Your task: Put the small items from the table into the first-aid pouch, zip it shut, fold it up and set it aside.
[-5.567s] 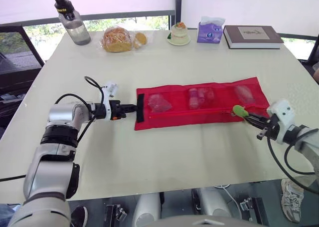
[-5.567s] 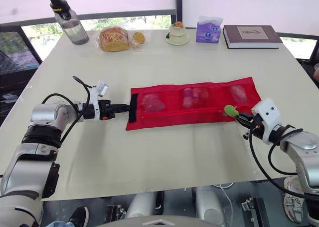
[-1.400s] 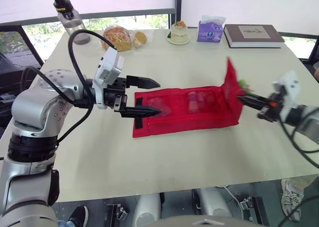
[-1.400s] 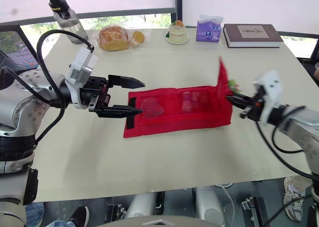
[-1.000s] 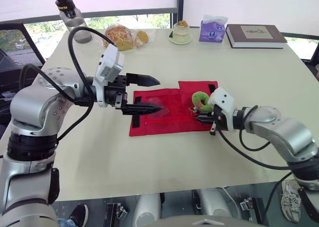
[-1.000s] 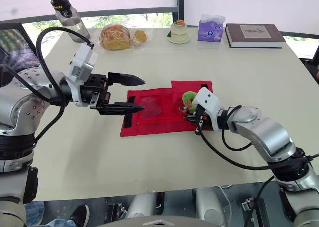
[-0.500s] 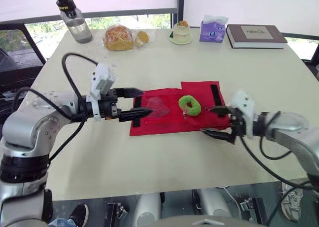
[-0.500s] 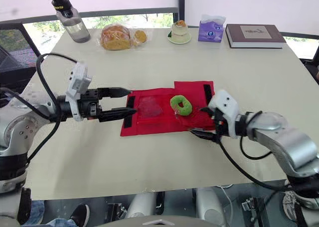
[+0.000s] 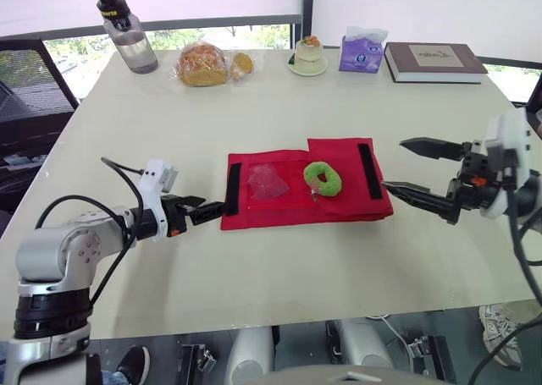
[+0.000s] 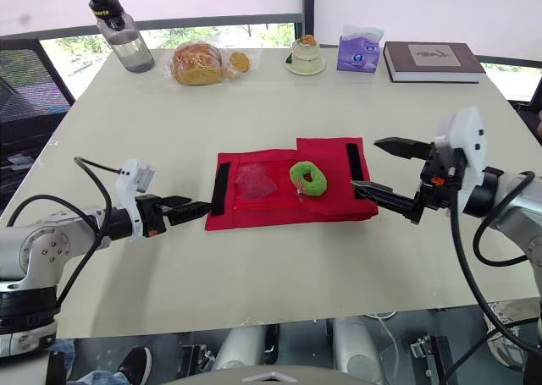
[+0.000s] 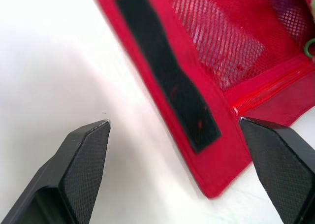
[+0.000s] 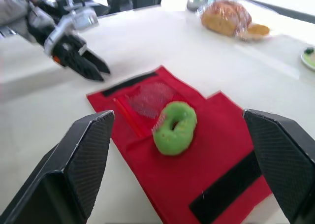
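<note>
Right gripper [image 9: 421, 172] had let go and drawn back, jaws spread wide. Just off its fingertips lay the red mesh first-aid pouch [image 9: 288, 206], one end newly folded over, green ring [image 9: 323, 177] on top. Beyond, at the far edge, left gripper [image 9: 216, 208] had dropped low, open, likely for the next fold.

Pouch folded, both grippers backed off
Right third of pouch [image 9: 288, 209] now lies over its middle, green ring [image 9: 323, 177] on top; right gripper [image 9: 394, 163] has let go and pulled back toward frame right, fingers spread wide; left gripper [image 9: 213, 208] has dropped from above pouch to just off its left edge, fingers apart
</note>
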Controlling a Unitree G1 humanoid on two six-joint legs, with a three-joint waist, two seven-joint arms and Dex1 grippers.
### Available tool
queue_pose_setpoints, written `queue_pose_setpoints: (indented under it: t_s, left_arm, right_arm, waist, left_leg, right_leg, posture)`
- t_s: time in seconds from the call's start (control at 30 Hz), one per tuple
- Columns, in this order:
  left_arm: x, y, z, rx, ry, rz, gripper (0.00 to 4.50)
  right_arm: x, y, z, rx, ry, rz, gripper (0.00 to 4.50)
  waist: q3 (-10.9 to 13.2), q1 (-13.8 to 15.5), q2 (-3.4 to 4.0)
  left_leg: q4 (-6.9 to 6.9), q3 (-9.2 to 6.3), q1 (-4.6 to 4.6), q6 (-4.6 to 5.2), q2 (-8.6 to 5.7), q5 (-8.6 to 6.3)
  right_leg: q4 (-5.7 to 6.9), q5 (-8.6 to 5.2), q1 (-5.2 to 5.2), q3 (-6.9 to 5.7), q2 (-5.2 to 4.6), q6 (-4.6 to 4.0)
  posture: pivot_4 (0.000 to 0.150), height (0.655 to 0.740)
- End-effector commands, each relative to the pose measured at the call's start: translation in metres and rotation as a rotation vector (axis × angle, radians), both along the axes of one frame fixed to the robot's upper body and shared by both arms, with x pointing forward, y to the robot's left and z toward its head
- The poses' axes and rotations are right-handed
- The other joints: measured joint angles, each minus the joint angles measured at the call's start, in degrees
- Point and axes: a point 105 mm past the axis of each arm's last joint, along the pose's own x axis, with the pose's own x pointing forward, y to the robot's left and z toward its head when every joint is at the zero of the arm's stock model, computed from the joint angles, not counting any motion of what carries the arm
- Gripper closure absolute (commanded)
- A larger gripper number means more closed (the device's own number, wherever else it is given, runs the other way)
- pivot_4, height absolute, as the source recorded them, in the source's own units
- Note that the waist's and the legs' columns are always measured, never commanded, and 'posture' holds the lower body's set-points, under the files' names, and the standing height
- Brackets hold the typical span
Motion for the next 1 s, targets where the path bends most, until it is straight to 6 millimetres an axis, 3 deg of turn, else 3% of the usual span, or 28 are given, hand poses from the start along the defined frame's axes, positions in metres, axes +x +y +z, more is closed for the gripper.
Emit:
queue_pose_setpoints:
  t_s: [0.03,0.17,0.4,0.43,0.5,0.53,0.57,0.77,0.8,1.0]
  left_arm:
    - [-0.007,-0.012,-0.003,-0.099,0.091,-0.022,0.0]
    - [-0.007,-0.027,-0.009,-0.198,0.17,-0.038,0.0]
    - [-0.003,-0.035,-0.004,-0.305,0.19,-0.031,0.0]
    - [-0.003,-0.035,-0.003,-0.316,0.189,-0.031,0.54]
    - [-0.002,-0.035,-0.004,-0.321,0.191,-0.026,0.77]
    - [-0.003,-0.035,-0.005,-0.321,0.196,-0.021,1.32]
    - [-0.004,-0.035,-0.007,-0.323,0.2,-0.019,1.48]
    - [-0.012,-0.025,-0.009,-0.306,0.213,-0.012,4.17]
    - [-0.013,-0.021,-0.009,-0.297,0.217,-0.009,4.46]
    - [-0.019,0.001,-0.005,-0.253,0.218,-0.013,4.46]
  right_arm:
    - [-0.009,0.008,0.015,0.004,-0.055,0.049,0.06]
    - [-0.011,0.016,0.02,0.007,-0.072,0.078,0.06]
    - [-0.011,0.016,0.021,0.0,-0.078,0.08,0.06]
    - [-0.011,0.016,0.021,-0.001,-0.078,0.08,0.0]
    - [-0.011,0.015,0.021,-0.001,-0.078,0.08,0.0]
    - [-0.011,0.015,0.02,-0.001,-0.078,0.08,0.0]
    - [-0.011,0.016,0.02,0.002,-0.078,0.081,0.0]
    - [-0.013,0.019,0.019,0.009,-0.075,0.102,0.0]
    - [-0.013,0.019,0.018,0.008,-0.074,0.109,0.0]
    - [-0.01,0.023,0.014,0.002,-0.081,0.129,0.0]
  waist:
    - [-0.03,0.05,-0.02]
    - [-0.05,0.33,-0.01]
    - [-0.06,0.92,-0.01]
    - [-0.06,0.99,-0.01]
    - [-0.06,1.07,-0.01]
    - [-0.06,1.21,-0.01]
    - [-0.06,1.22,-0.01]
    - [-0.05,1.2,-0.02]
    - [-0.05,1.2,-0.02]
    - [-0.05,0.74,-0.01]
  left_leg:
    - [0.0,-0.02,0.01,0.0,-0.01,0.0]
    - [0.0,-0.03,-0.01,0.0,-0.07,0.0]
    - [0.03,-0.04,-0.01,0.0,-0.11,0.0]
    - [0.03,-0.04,-0.01,0.0,-0.11,0.0]
    - [0.03,-0.04,-0.01,0.0,-0.11,0.0]
    - [0.03,-0.04,-0.01,0.0,-0.1,0.0]
    - [0.03,-0.05,-0.03,0.0,-0.09,0.0]
    - [0.03,-0.06,-0.03,0.0,-0.08,0.0]
    - [0.03,-0.07,-0.03,0.0,-0.08,0.0]
    - [-0.02,-0.04,0.01,-0.01,-0.02,0.0]
  right_leg:
    - [-0.01,0.0,0.01,-0.02,0.0,0.0]
    - [-0.02,0.01,0.02,-0.02,-0.06,-0.02]
    - [-0.01,0.02,0.04,-0.03,-0.07,-0.03]
    - [-0.02,0.02,0.04,-0.03,-0.07,-0.04]
    - [-0.02,0.02,0.03,-0.03,-0.07,-0.04]
    - [-0.02,0.02,0.03,-0.03,-0.07,-0.04]
    - [-0.02,0.02,0.03,-0.04,-0.06,-0.05]
    - [-0.02,0.02,0.02,-0.04,-0.07,-0.06]
    - [-0.02,0.02,0.02,-0.06,-0.06,-0.07]
    - [-0.02,-0.08,0.0,-0.05,-0.06,-0.25]
  posture:
    - [0.15,0.7387]
    - [0.15,0.7387]
    - [0.15,0.7387]
    - [0.15,0.7387]
    - [0.15,0.7387]
    - [0.15,0.7387]
    - [0.15,0.7387]
    - [0.15,0.7387]
    - [0.15,0.7387]
    - [0.15,0.7387]
